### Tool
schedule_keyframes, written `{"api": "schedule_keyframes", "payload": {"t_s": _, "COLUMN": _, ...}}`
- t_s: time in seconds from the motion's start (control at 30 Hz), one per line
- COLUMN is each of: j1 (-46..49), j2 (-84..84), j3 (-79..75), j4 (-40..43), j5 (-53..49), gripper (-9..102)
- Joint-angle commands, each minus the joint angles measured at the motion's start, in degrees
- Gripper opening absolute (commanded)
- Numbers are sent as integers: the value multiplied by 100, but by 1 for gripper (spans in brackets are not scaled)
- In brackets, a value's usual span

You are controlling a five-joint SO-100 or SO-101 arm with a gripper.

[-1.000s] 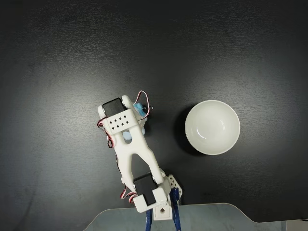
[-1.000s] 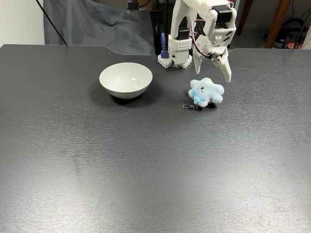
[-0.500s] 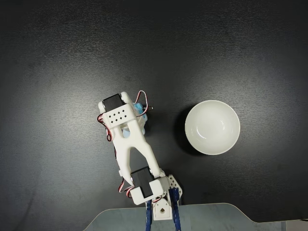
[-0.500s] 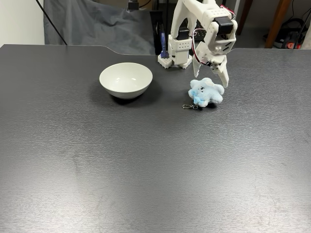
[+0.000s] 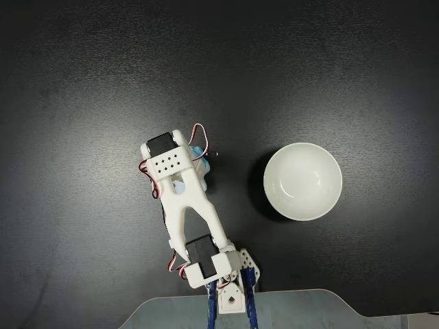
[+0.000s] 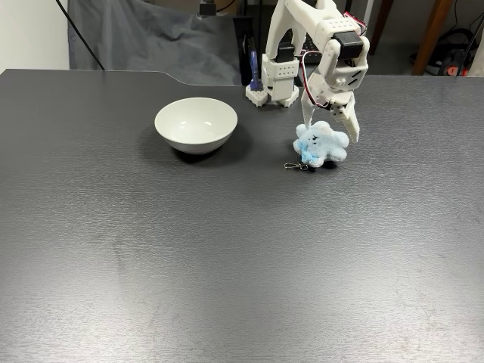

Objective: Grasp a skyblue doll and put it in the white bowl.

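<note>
Skyblue doll (image 6: 321, 144) lay on the dark table (image 6: 227, 265), right of the white bowl (image 6: 196, 123) and well apart. Gripper (image 6: 330, 130) straddled it, fingers spread, gripping nothing. From above, the arm (image 5: 184, 205) hid most of the doll (image 5: 199, 155).

I can read no text, label, brand, number or sign anywhere in either fixed view from my station here.

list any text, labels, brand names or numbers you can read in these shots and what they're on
None: no readable text in either fixed view.
The white bowl is plain and unmarked.
The skyblue doll has small dark marks on its white patch, too small to tell.
The gripper and white arm carry no legible label.
</note>
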Motion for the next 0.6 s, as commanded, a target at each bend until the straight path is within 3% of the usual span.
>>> {"api": "schedule_keyframes", "payload": {"t_s": 0.0, "j1": 44, "j2": 141, "j3": -44, "j4": -35, "j5": -44, "gripper": 48}}
{"api": "schedule_keyframes", "payload": {"t_s": 0.57, "j1": 70, "j2": -378, "j3": -44, "j4": -105, "j5": -62, "gripper": 48}}
